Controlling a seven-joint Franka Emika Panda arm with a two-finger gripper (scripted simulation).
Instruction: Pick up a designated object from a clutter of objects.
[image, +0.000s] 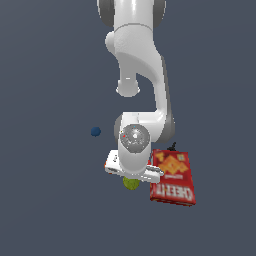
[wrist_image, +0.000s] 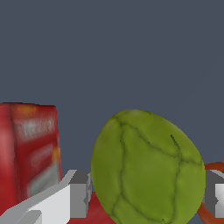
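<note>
The designated object, a yellow-green bumpy pear (wrist_image: 146, 170), fills the gap between my two grey fingers (wrist_image: 78, 194), and its sides touch both pads. In the exterior view only a bit of the pear (image: 131, 183) peeks out below the white hand. My gripper (image: 131, 178) is shut on the pear. Of the clutter, the red Cheez-It box (image: 173, 177) lies right beside the hand on the exterior view's right, and the same box (wrist_image: 28, 153) stands close to one finger in the wrist view.
A tiny blue ball (image: 95, 131) lies apart on the exterior view's left. An orange-red curved edge (wrist_image: 214, 168) shows beside the other finger, and a red patch (wrist_image: 94, 211) lies under the pear. The arm hides whatever lies behind it.
</note>
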